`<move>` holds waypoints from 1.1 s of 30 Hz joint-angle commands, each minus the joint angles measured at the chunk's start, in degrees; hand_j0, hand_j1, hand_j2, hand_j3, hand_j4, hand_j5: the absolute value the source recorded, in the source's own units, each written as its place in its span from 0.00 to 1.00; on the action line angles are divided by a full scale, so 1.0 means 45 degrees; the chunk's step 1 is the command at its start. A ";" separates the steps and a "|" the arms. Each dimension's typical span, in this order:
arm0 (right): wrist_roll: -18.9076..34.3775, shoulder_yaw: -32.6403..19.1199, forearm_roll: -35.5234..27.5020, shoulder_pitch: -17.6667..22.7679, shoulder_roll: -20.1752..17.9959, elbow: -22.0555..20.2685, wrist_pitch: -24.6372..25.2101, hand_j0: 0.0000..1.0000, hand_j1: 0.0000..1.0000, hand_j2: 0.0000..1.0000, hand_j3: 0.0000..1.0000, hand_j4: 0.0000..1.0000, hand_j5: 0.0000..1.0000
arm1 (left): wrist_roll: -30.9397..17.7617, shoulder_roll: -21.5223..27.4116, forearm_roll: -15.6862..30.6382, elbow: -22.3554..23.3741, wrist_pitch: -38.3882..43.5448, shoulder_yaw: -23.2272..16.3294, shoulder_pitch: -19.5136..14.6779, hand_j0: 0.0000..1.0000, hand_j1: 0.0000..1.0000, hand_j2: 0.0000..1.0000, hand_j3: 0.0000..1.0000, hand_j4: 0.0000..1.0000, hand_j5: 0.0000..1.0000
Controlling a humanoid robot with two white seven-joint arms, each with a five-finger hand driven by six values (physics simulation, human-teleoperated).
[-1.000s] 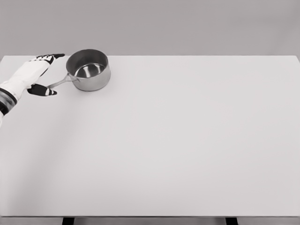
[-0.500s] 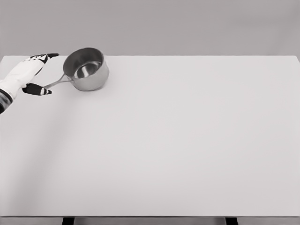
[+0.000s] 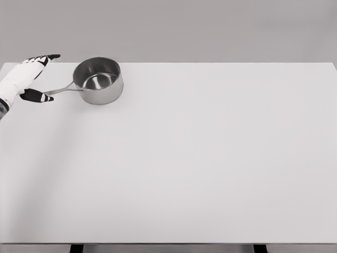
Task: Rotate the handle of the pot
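Left robot hand (image 3: 23,79) fingers spread, thumb at pot (image 3: 98,80) handle (image 3: 62,90) tip.

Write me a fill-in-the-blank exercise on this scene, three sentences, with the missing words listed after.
1. The steel pot stands near the table's far ____ corner.
2. The pot's handle points toward the ____ hand, whose thumb lies at the handle's tip.
3. Inside, the pot holds ____, standing upright on the white table.

Missing words: left; left; nothing
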 commanded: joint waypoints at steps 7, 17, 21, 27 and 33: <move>0.0000 -0.0003 0.0001 0.0000 -0.0002 -0.0001 -0.0002 1.00 1.00 1.00 1.00 1.00 1.00 | 0.0011 -0.0005 -0.0012 0.0244 -0.0018 0.0020 -0.0097 1.00 1.00 1.00 1.00 1.00 1.00; 0.0000 -0.0003 0.0001 0.0000 -0.0002 -0.0001 -0.0002 1.00 1.00 1.00 1.00 1.00 1.00 | 0.0011 -0.0220 -0.0109 0.0693 -0.0018 0.0040 -0.0390 1.00 1.00 1.00 1.00 1.00 1.00; 0.0000 -0.0003 0.0001 0.0000 -0.0002 -0.0001 -0.0002 1.00 1.00 1.00 1.00 1.00 1.00 | 0.0030 -0.0298 -0.0364 0.0849 -0.0018 0.0059 -0.0430 1.00 1.00 1.00 1.00 1.00 1.00; 0.0000 -0.0003 0.0001 0.0019 -0.0002 -0.0001 -0.0002 1.00 1.00 1.00 1.00 1.00 1.00 | 0.0030 -0.0357 -0.0364 0.1064 -0.0018 0.0079 -0.0586 1.00 1.00 1.00 1.00 1.00 1.00; 0.0000 -0.0003 0.0001 0.0000 -0.0002 -0.0001 -0.0002 1.00 1.00 1.00 1.00 1.00 1.00 | 0.0050 -0.0357 -0.0383 0.1416 -0.0115 0.0196 -0.0664 1.00 1.00 1.00 1.00 1.00 1.00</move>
